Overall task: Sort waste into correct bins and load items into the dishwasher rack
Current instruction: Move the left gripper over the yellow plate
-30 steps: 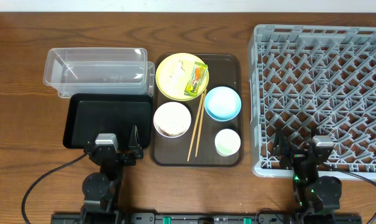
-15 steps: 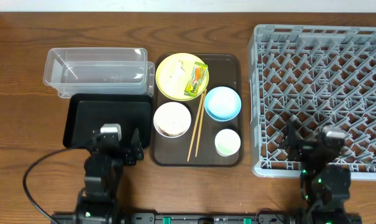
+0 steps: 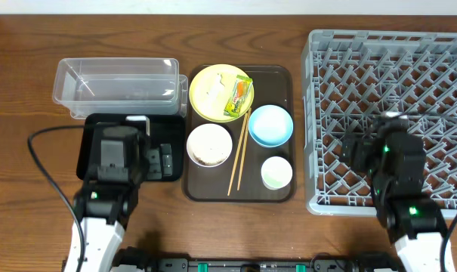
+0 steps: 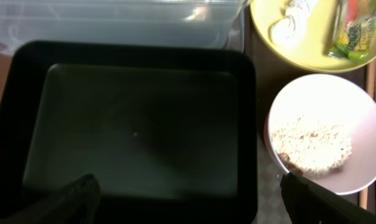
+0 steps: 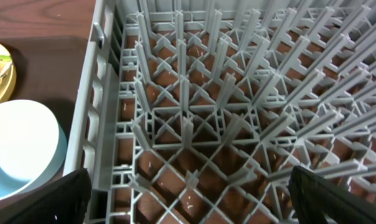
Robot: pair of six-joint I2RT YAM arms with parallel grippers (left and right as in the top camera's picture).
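My left gripper (image 4: 188,202) is open and empty above the black tray (image 4: 132,124), next to the clear tub (image 4: 113,25). To its right stands the white bowl (image 4: 355,180) with rice grains (image 4: 312,146) in it. The yellow plate (image 3: 209,94) carries the snack wrapper (image 3: 239,98) and a white lump. The light blue bowl (image 3: 270,125), the small white cup (image 3: 276,172) and the chopsticks (image 3: 239,151) lie on the brown serving tray (image 3: 277,75). My right gripper (image 5: 194,199) is open and empty above the near left part of the grey rack (image 5: 206,93).
The rack (image 3: 394,75) fills the right side of the table up to its edge. In the overhead view the left arm (image 3: 122,155) covers much of the black tray (image 3: 92,128). The right arm (image 3: 390,155) hangs over the rack. Cables trail near the front edge.
Both grippers have tilted, their fingers staying nearly in place, the left one over the black tray, the right one over the rack. The objects have not moved.
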